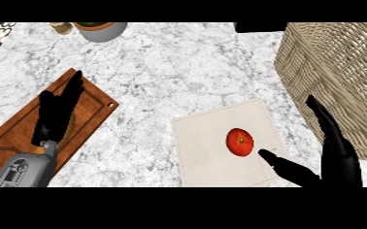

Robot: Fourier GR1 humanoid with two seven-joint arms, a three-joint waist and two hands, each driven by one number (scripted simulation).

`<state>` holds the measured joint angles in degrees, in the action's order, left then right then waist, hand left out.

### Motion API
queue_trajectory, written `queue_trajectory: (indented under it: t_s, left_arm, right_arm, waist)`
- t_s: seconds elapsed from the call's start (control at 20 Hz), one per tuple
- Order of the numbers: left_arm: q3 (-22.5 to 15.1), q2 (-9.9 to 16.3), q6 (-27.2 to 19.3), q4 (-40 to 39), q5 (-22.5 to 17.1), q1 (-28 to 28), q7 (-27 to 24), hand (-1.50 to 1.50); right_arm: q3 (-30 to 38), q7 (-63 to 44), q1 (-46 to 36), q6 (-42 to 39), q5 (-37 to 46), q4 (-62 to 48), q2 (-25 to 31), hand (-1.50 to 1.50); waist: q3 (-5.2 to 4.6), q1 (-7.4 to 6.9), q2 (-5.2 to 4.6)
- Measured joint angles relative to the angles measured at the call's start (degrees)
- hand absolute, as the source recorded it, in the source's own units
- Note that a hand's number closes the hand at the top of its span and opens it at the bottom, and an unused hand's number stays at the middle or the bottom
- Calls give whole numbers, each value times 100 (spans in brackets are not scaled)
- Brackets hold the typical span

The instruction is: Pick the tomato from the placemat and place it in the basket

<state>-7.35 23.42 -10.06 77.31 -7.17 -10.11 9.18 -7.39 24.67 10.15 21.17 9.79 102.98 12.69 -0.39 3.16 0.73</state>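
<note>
Counter top: white and grey marble (179, 68), seen from steeply above.

Tomato (241, 141): red, round, small green stem scar showing on top. It is sitting on the pale placemat (215, 150), toward the mat's right half, nothing touching it. The placemat is lying slightly skewed on the counter, right of centre.

Basket (329, 82): woven, tan, standing at the right edge of the view. Its near wall and corner are showing; the interior is partly visible from here. Its lower wall is lying just beside the placemat's right edge.

Right hand (333, 162): coming in from the lower right, spread wide. The fingers are pointing up along the basket's wall, straight, and the thumb (283, 165) is stretching left over the placemat, its tip just below and right of the tomato. Thumb tip and tomato are near but apart. The hand is holding nothing.

Left hand (57, 111): showing at the left, over a wooden cutting board (93, 111), fingers straight and pointing up and away, grasping nothing. Its grey forearm (25, 170) is entering from the lower left corner.

Far edge of the counter: a grey pot (102, 30) with brown rim is standing at upper left, with a small pale object (63, 27) just beside it, too cropped to identify.
</note>
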Motion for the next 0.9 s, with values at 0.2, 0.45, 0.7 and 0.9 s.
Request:
queue_trajectory:
  t_s: [0.2, 0.45, 0.7, 0.9]
  left_arm:
    - [-16, -17, -73, 23, 60, -65, 105, 0]
    - [-56, -37, -49, 82, 76, -113, 229, 0]
    - [-20, -19, 103, 164, 62, -141, 271, 0]
    - [32, -74, 150, 257, 156, -78, 290, 0]
  right_arm:
    - [64, -965, 644, -401, 698, 493, 1023, -150]
    - [-112, -2227, 1383, -1437, 908, 1647, 2026, -150]
    - [-16, -3511, 1818, -2224, 613, 3067, 2498, -150]
    - [-18, -4012, 1964, -2462, 500, 3415, 2389, -150]
  waist:
    - [-14, 25, -14]
    - [-7, -44, -27]
    - [15, -170, -48]
    - [27, -229, -55]
